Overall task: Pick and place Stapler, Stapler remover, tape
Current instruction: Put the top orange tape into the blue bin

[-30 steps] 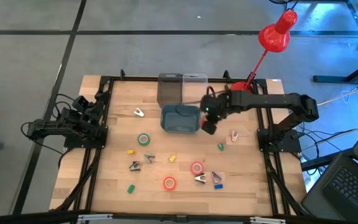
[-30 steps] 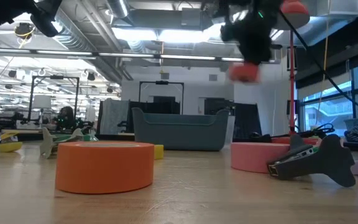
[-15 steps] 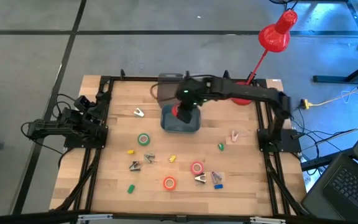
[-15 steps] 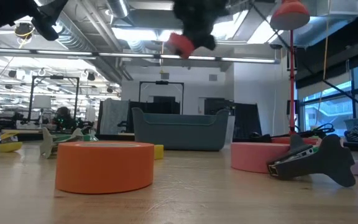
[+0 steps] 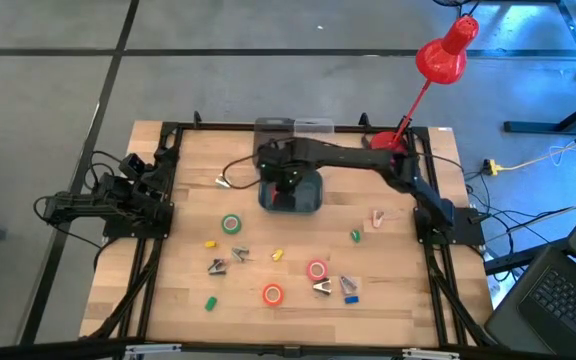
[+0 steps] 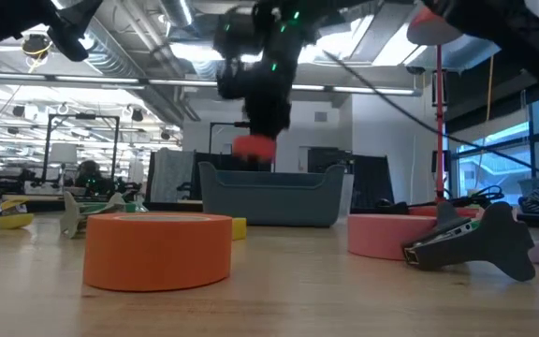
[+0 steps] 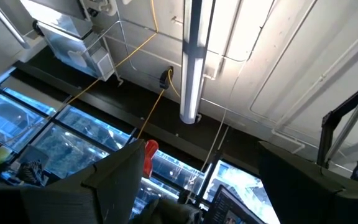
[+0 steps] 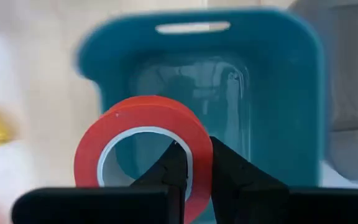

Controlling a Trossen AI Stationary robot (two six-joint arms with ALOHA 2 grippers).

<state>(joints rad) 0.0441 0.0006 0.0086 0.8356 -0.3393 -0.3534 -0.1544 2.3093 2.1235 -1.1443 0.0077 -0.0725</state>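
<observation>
The right gripper (image 8: 191, 163) hangs directly above the blue bin (image 8: 291, 112), which sits near the back edge of the table (image 5: 168, 300), about midway along it. Its fingers (image 8: 166, 168) are clamped across the wall of a red tape roll (image 8: 143, 155), one inside the ring and one outside, so the roll hangs roughly flat with its pale core visible. That pinch on the wall suits a ring too wide to span, and it lets the roll fall straight once the grip is let go. In the low view the roll (image 6: 254, 146) is just above the bin's rim (image 6: 269, 173), not yet inside; my judgement is that the drop is the step in hand.

The bin looks empty on what the wrist view shows of its floor.

Remaining tape on the table: a green roll (image 5: 231, 224) left of centre, a red roll (image 5: 316, 269) right of centre toward the front edge, and an orange roll (image 5: 272, 294) near the front edge. Small metal clip-like pieces lie around them; which is the staple remover I cannot tell, and no stapler can be identified with certainty.

The left gripper (image 5: 133, 195) is parked at the left edge, well apart from the work. Its camera faces the ceiling and its fingers (image 7: 123, 180) stand spread, holding nothing
</observation>
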